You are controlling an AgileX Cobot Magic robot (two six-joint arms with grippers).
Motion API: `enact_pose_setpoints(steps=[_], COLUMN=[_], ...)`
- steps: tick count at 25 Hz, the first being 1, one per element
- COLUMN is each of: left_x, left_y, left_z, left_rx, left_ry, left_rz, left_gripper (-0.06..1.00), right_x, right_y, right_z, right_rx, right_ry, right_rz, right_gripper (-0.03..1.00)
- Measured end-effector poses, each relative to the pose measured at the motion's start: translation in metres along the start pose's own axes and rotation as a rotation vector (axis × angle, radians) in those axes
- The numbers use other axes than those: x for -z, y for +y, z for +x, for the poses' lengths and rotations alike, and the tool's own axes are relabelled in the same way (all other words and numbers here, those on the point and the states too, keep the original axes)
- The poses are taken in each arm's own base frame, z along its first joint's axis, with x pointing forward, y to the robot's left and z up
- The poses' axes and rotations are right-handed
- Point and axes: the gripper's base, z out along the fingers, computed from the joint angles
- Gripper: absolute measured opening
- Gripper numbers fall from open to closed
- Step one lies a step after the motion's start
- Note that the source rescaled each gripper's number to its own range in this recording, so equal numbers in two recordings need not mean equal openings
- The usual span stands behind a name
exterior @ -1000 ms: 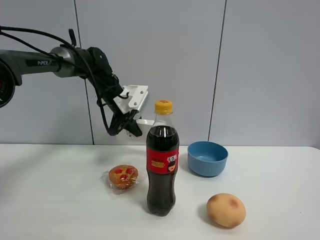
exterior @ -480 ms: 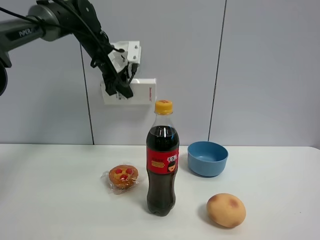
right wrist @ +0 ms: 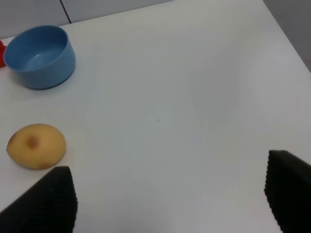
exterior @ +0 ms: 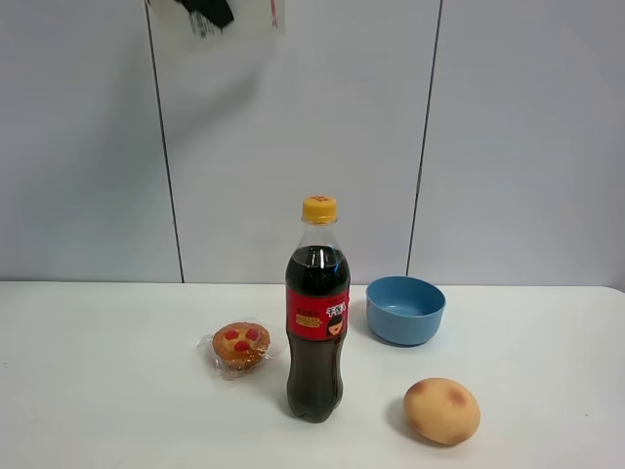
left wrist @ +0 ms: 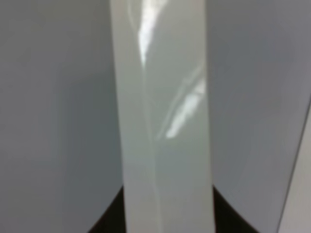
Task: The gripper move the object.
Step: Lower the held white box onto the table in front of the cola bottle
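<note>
The flat white cardboard box hangs high in the air, far above the dark plastic cola bottle with the yellow cap and to its left in the high view, right at that picture's upper edge (only its lower part shows). The black left end effector is clamped on it. Its wrist view shows the box's long glossy face running straight out between two dark finger shapes that sit close against both sides.

So the pick-up looks done, with the box clear of the white worktop and everything on it. What is left, as I judge it, is the carry and the set-down (the task names no destination).

Around the bottle sit:
- a wrapped orange muffin just to its left
- a round blue bowl behind and to its right
- a pale yellow bun in front and to its right

None of them touches the bottle.

The right end effector, fingers wide apart and holding nothing, hovers over bare worktop on the far side of bowl and bun from the bottle.
</note>
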Motion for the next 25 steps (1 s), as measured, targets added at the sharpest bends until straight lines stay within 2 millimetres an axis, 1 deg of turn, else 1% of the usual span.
enact_pose_setpoints(steps=[3,5,8,9,10,12,14,19,22,25], left_x=[0.038,0.058,0.084,0.086,0.092,0.105,0.122,0.163,0.170,0.165], left_y=[0.002,0.000,-0.013,-0.021,-0.030,-0.049,-0.069,-0.109,-0.136,-0.162], left_z=[-0.023,-0.034,-0.048,-0.050,-0.051,-0.050,-0.047,-0.031,-0.018,-0.009], left_rx=[0.015,0.025,0.019,0.013,0.001,-0.025,-0.039,-0.053,-0.060,-0.074], left_ry=[-0.058,-0.086,-0.100,-0.088,-0.078,-0.057,-0.039,-0.017,0.012,0.046], left_rz=[-0.048,-0.061,-0.022,0.015,0.051,0.117,0.177,0.266,0.341,0.427], left_gripper=[0.00,0.00,0.00,0.00,0.00,0.00,0.00,0.00,0.00,0.00], right_x=[0.000,0.000,0.000,0.000,0.000,0.000,0.000,0.000,0.000,0.000], right_y=[0.000,0.000,0.000,0.000,0.000,0.000,0.000,0.000,0.000,0.000], right_z=[0.000,0.000,0.000,0.000,0.000,0.000,0.000,0.000,0.000,0.000], right_rx=[0.000,0.000,0.000,0.000,0.000,0.000,0.000,0.000,0.000,0.000], right_ry=[0.000,0.000,0.000,0.000,0.000,0.000,0.000,0.000,0.000,0.000], right_rz=[0.000,0.000,0.000,0.000,0.000,0.000,0.000,0.000,0.000,0.000], right_gripper=[1.00,1.00,1.00,1.00,1.00,1.00,1.00,1.00,1.00,1.00])
